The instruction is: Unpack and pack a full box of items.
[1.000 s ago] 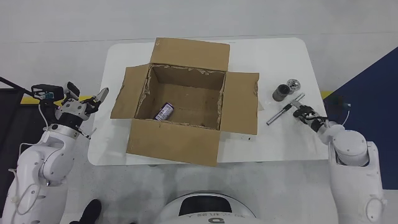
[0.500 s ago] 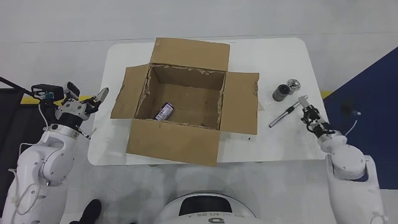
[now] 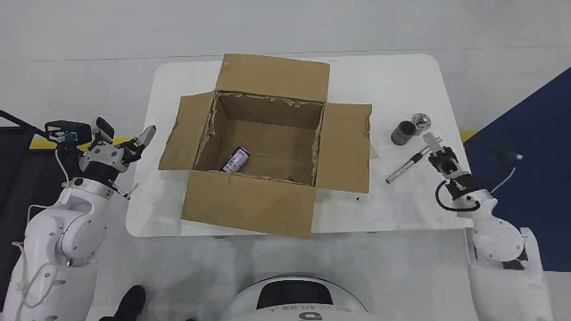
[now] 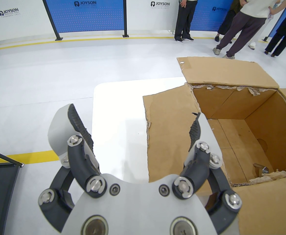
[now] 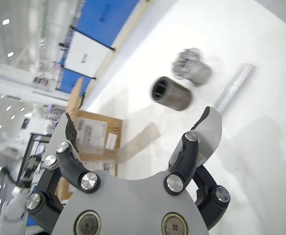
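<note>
Left gripper [image 3: 130,134] [image 4: 134,116] sits off the table's left edge, jaws spread wide, nothing btwn them, fingertips facing the box. White rounded-corner table [image 3: 393,80] [image 4: 116,113] carries the brown corrugated cardboard box [image 3: 272,76] [image 4: 167,143] at centre-left, all four flaps folded outward, torn paper along the inner rims. Inside, on the box floor near the left wall, we note one small cylinder w/ purple label [image 3: 237,160] lying on its side; rest of the floor is bare cardboard. Right of the box, on bare tabletop, three metal parts: dark grey hollow metal cylinder [image 3: 406,131] [image 5: 171,96] standing upright, silver ribbed metal piece [image 3: 422,122] [image 5: 191,67] just beside it, touching or nearly so, we cannot tell which, and a slim silver metal rod [image 3: 409,162] [image 5: 235,84] lying diagonally, nearer the robot than the other two. Right gripper [image 3: 435,148] [image 5: 138,117] is just beside the rod's far end, jaws wide apart, holding nothing.
</note>
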Controlling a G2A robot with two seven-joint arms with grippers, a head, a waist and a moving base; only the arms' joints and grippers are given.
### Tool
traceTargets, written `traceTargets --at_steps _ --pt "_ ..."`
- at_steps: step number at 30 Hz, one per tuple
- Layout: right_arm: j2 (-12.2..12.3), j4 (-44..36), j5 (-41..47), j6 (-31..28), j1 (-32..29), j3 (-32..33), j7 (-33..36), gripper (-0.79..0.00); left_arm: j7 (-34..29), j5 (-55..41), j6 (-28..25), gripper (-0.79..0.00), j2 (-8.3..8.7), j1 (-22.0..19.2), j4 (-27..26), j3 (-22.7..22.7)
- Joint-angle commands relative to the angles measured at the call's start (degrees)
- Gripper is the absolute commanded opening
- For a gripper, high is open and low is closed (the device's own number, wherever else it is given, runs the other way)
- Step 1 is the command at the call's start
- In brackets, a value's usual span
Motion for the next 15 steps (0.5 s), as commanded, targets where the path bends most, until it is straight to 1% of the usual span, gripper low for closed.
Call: traceTargets --at_steps 1,3,6,11,13,15 --pt "-0.07 -2.56 -3.45 -7.93 -0.81 -1.15 -2.18 0.0 0.0 0.0 0.0 0.0 0.0 0.0 0.0 0.0" --pt "-0.1 -5.08 -6.77 -13.1 -0.88 -3.07 -3.44 0.0 0.0 0.0 0.0 0.0 0.0 0.0 0.0 0.0" --pt "-0.04 -6.04 -10.9 -19.18 -0.18 -5.96 -3.58 0.0 0.0 0.0 0.0 0.0 0.0 0.0 0.0 0.0" --pt "-0.04 -5.77 -11.93 -19.67 0.09 -6.67 -3.61 0.0 0.0 0.0 0.0 0.0 0.0 0.0 0.0 0.0" --pt "-0.04 -5.77 -11.93 -19.67 0.09 -6.67 -3.61 0.0 2.34 5.19 0.68 0.0 0.15 -0.36 -1.93 -1.01" --pt "-0.04 -5.77 -11.93 -19.67 0.09 -6.67 -3.61 0.0 3.83 9.7 3.0 0.0 0.15 -0.7 -4.01 -1.33"
